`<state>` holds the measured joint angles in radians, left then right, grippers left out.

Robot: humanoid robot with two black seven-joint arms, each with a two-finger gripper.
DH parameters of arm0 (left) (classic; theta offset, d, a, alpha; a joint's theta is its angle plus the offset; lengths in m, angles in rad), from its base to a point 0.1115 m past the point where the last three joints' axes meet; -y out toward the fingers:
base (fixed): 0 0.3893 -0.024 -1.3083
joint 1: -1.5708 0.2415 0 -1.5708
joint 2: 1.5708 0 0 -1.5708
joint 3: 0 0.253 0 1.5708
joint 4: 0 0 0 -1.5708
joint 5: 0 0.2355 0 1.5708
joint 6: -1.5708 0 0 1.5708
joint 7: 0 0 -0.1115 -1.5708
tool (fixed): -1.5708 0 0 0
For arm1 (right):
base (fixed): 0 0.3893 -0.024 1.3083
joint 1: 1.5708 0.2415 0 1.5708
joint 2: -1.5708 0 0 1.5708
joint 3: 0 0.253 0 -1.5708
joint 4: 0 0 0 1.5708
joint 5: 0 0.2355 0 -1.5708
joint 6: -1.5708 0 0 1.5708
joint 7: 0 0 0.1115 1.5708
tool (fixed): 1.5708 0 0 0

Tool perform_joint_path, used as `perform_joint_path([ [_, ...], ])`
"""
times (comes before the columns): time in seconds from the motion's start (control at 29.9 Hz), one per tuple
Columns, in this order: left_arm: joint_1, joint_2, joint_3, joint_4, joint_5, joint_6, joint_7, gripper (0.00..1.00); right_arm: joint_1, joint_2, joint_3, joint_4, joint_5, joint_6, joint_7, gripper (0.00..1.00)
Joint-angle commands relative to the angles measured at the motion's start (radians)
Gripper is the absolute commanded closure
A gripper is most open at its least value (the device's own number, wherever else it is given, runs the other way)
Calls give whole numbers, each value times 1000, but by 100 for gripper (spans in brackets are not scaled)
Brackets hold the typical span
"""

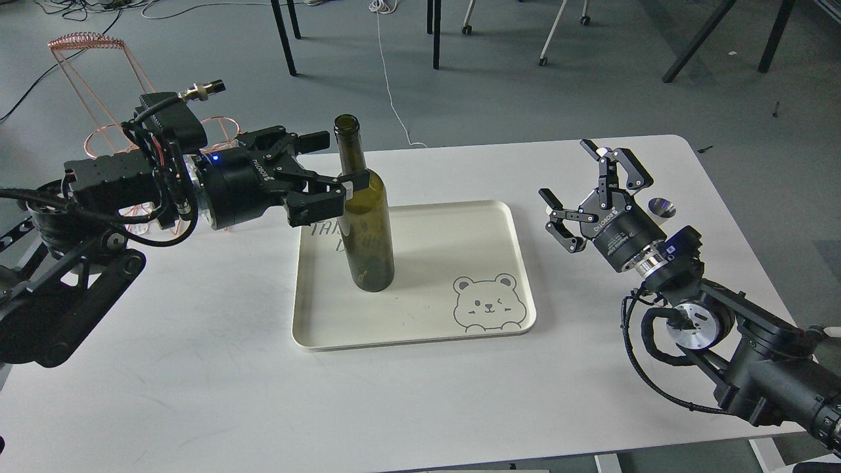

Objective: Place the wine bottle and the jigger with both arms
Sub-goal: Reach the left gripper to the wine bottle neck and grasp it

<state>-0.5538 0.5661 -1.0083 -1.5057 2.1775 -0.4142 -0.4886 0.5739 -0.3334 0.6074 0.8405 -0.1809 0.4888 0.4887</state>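
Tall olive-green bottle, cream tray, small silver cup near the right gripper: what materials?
Tall olive-green wine bottle: looks like glossy tinted glass; the tray shows through it. Cream rectangular tray: probably matte plastic or melamine, with moulded rounded rim and printed bear. Small silver jigger: seemingly polished metal, bright mirror-like rim; partly hidden behind the right gripper.

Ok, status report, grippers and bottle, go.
Left gripper at wine bottle, bottle upright on tray. Right gripper open, empty. Jigger on table, behind it.
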Motion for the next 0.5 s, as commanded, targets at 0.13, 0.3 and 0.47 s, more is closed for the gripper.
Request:
perform_joint_path([
  [0.13, -40, -20, 42, 19, 1, -2, 0, 10, 0, -7, 8, 2, 0, 0, 0, 1],
  [0.3, -51, -46, 47, 33, 2, -2, 0, 13, -2, -13, 15, 9, 0, 0, 0, 1],
  [0.47, -72, -57, 59, 47, 2, -2, 0, 23, -3, -24, 18, 12, 0, 0, 0, 1],
])
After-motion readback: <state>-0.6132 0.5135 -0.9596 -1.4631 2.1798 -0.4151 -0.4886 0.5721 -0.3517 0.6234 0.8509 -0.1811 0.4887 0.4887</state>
